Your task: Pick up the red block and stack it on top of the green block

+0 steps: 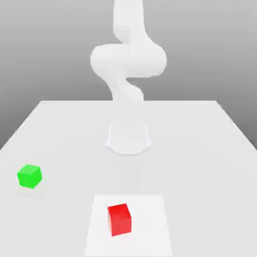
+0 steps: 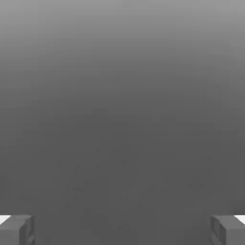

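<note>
The claw [image 2: 122,229] stands wide open and holds nothing. The red block [image 1: 119,219] sits untouched on the worktop [image 1: 201,150], well apart from the green block [image 1: 29,176], so the reach has not begun. Next it should come down over the red block.

White table [image 1: 201,150], paler square patch [image 1: 150,211] at its near edge, plain grey backdrop behind table, diffuse even light

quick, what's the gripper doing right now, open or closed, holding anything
Gripper: open, fingers spread wide apart, nothing between them. The red block and green block both sit on the table.
</note>
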